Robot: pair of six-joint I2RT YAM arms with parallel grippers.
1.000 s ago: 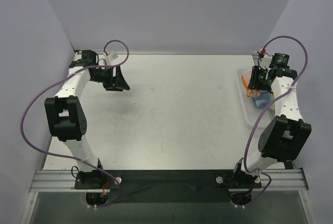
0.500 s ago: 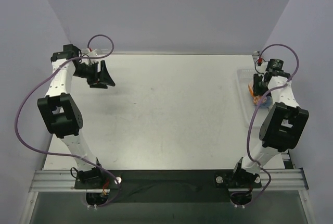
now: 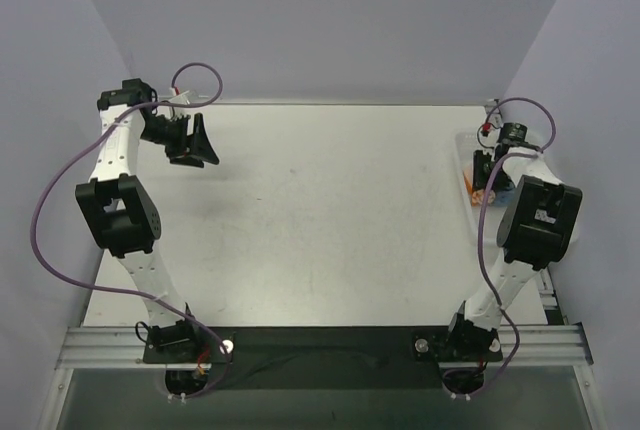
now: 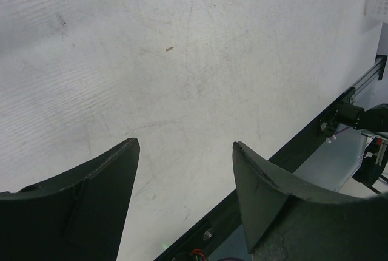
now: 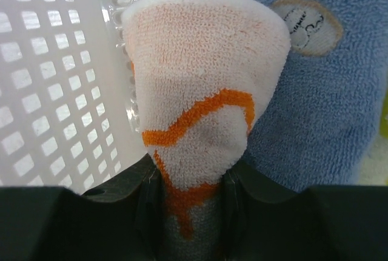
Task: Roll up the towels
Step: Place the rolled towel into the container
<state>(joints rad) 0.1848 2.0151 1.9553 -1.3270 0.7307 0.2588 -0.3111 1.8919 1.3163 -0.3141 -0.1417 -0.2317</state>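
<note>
the right gripper [image 5: 191, 179] pinches a raised fold of the orange towel [image 5: 203, 73] between its dark fingers [image 5: 148, 185]. the cloth is looped terry. the side facing the wrist camera is pale, almost white, with wavy orange lines, and it stands up as a rounded cone. just to its right lies the blue towel [image 5: 321, 103], also fuzzy terry, with a small round stitched patch whose design is too blurred to read. a yellow strip [image 5: 384, 145] at the right edge is cut off and cannot be identified. both towels sit inside the white plastic mesh basket [image 5: 54, 91], whose wall is a grid of square holes. from above, the basket is at the far right of the table [image 3: 330, 210], mostly hidden by the right arm, with only a bit of orange showing.

the left gripper [image 4: 185, 145] hangs over the far left of the table, its wedge-shaped black fingers [image 4: 103, 188] spread wide and holding nothing. the tabletop below is white and scuffed.
</note>
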